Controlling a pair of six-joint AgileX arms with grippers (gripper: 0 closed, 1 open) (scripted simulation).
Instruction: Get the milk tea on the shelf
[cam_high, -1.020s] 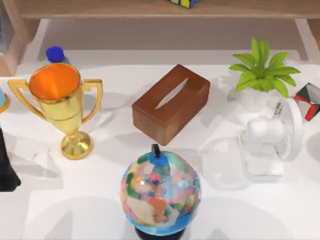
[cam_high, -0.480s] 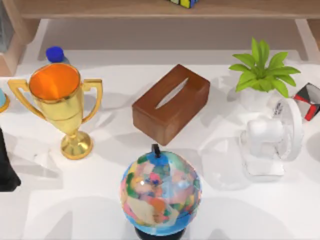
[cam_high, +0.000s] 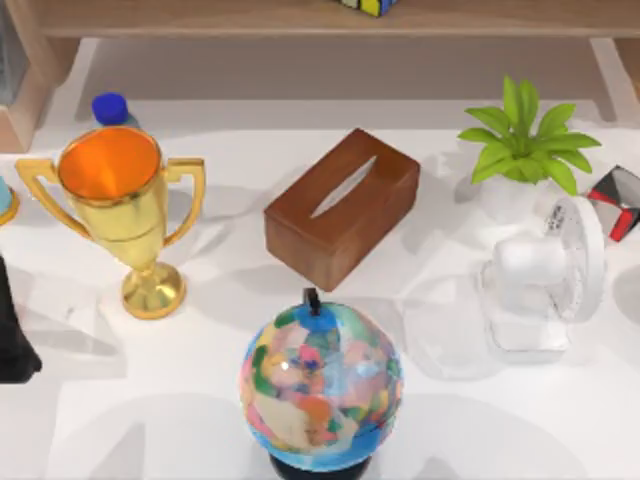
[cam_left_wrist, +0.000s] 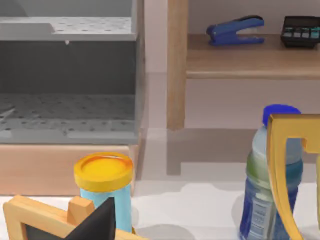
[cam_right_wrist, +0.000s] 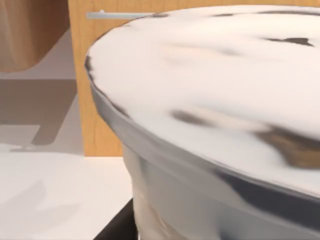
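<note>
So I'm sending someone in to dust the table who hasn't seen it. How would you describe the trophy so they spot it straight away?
Start at the globe at the near middle of the white table, then look to the table's left. The trophy stands there upright, in front of a blue-capped bottle. It is the only shiny gold thing: a two-handled cup with an orange inside on a round foot.

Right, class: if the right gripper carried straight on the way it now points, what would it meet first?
Most likely the milk tea, looming directly ahead in the right wrist view; depth is unclear.
</note>
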